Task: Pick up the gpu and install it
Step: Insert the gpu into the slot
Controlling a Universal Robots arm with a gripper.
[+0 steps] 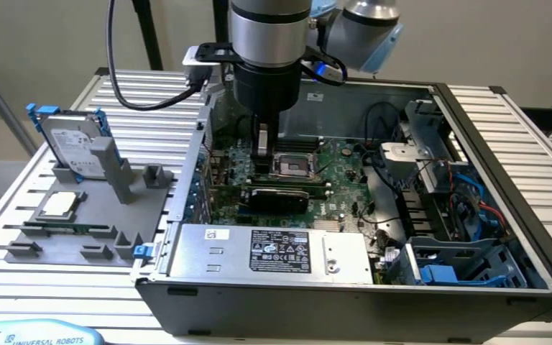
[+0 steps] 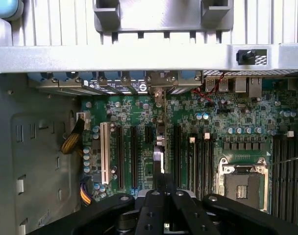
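The black gripper [image 2: 163, 188] is seen shut above the thin green gpu card [image 2: 159, 161], apparently standing edge-on among the green motherboard [image 1: 338, 169] slots inside the open grey computer case [image 1: 506, 180].

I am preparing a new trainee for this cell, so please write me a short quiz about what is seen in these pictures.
1. True or false: the gpu lies flat on the gray holder outside the computer case.
2. Choose one. The gripper is: A) wide open above the holder; B) shut, inside the case at the gpu's edge; C) shut on the hard drive.
3. Fill in: on the holder, the hard drive with blue rails stands ____.

Key:
1. False. It stands on edge among the motherboard slots inside the case.
2. B.
3. Upright.
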